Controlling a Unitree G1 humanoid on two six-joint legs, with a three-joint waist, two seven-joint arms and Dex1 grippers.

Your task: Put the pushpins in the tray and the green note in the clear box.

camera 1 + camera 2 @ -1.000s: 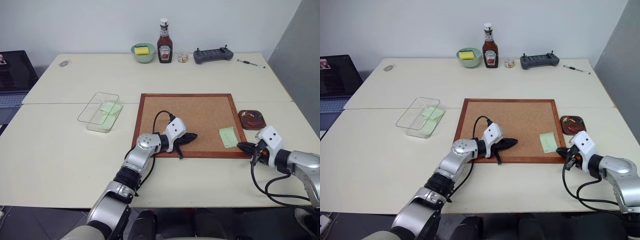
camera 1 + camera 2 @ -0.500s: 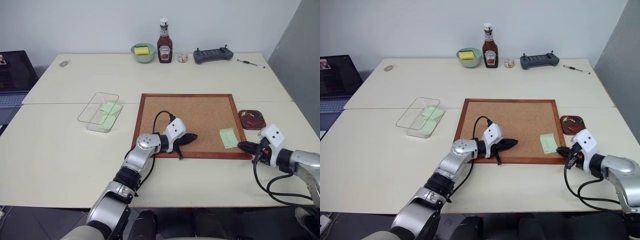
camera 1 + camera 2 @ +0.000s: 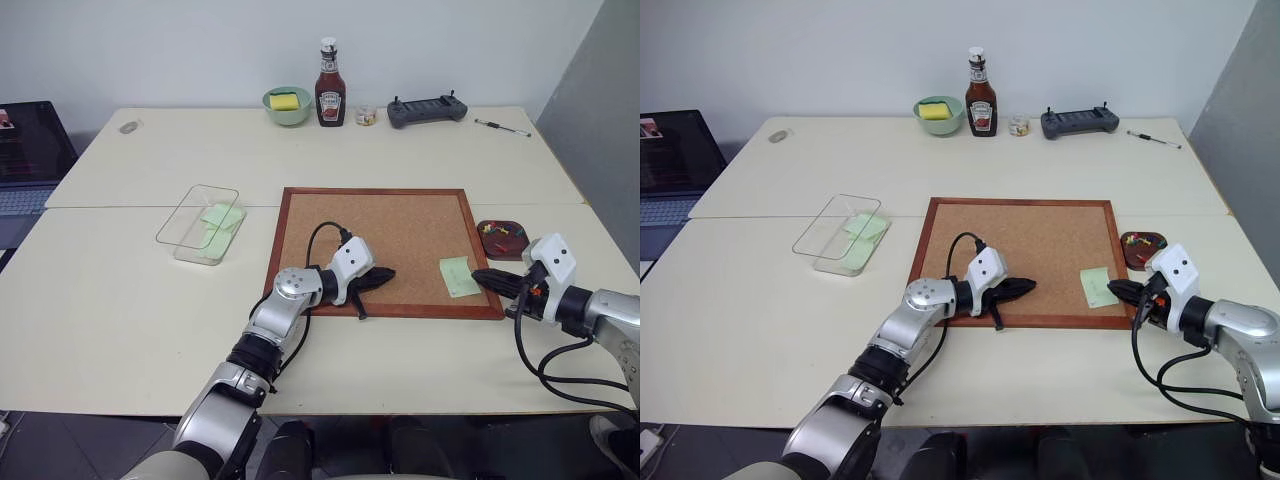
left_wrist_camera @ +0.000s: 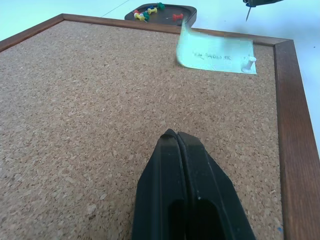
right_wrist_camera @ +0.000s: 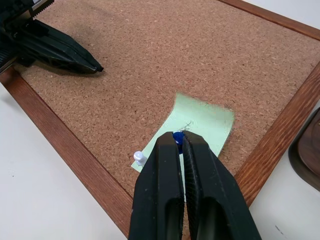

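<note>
Blue pushpin [image 5: 177, 138] pinched at the right pincer [image 5: 181, 141] tip, above the green note [image 5: 192, 129] on the corkboard [image 3: 400, 232]. A white pin [image 5: 139, 158] holds one note corner. Left pincer [image 4: 177, 137] clenched empty over the cork. Tray [image 3: 503, 239] just beside the board; clear box [image 3: 199, 223] well apart. Risk: the small pin slips from the tips in transit and rolls off the table [image 3: 120, 320].

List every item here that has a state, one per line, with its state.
left gripper: shut, empty, over the corkboard
right gripper: shut on a blue pushpin
green note: on the corkboard, one white pin at its corner
clear box: open, green notes inside
tray: holding coloured pins
ketchup bottle: upright, capped
</note>
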